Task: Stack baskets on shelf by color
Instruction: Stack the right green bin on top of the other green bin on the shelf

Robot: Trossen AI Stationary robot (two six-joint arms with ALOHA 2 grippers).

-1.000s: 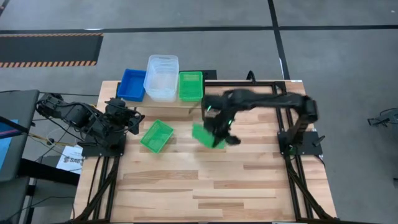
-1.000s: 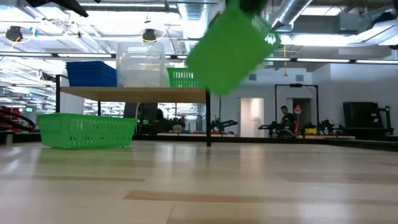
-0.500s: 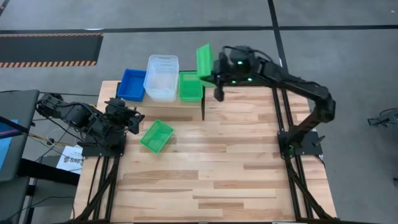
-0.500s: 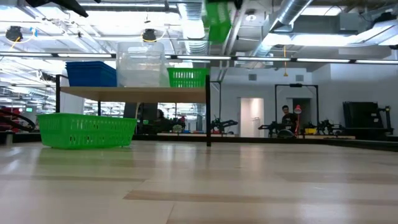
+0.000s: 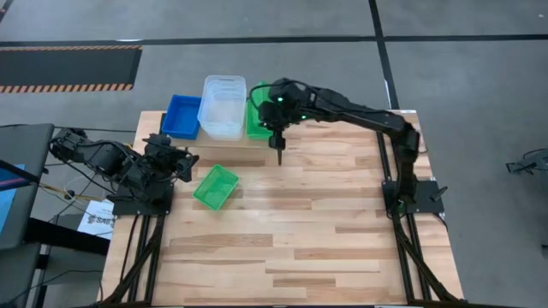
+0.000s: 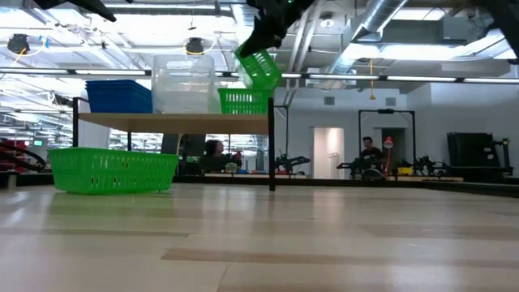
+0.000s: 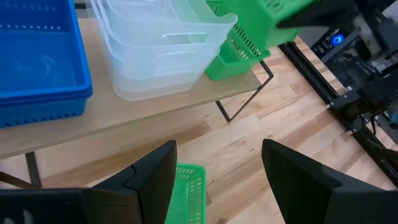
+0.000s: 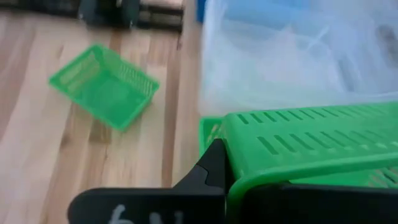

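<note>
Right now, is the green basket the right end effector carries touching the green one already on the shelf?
Cannot tell. In the low view the held green basket hangs tilted, its lower corner right at the rim of the green basket on the shelf; no clear gap shows.

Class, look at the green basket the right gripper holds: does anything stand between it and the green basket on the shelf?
Nothing visible does. The held green basket hangs tilted just above the green basket on the shelf, gripped by the right gripper.

Green baskets (image 5: 216,186), blue baskets (image 5: 181,116), clear baskets (image 5: 223,106), light wood shelf (image 6: 174,122).
</note>
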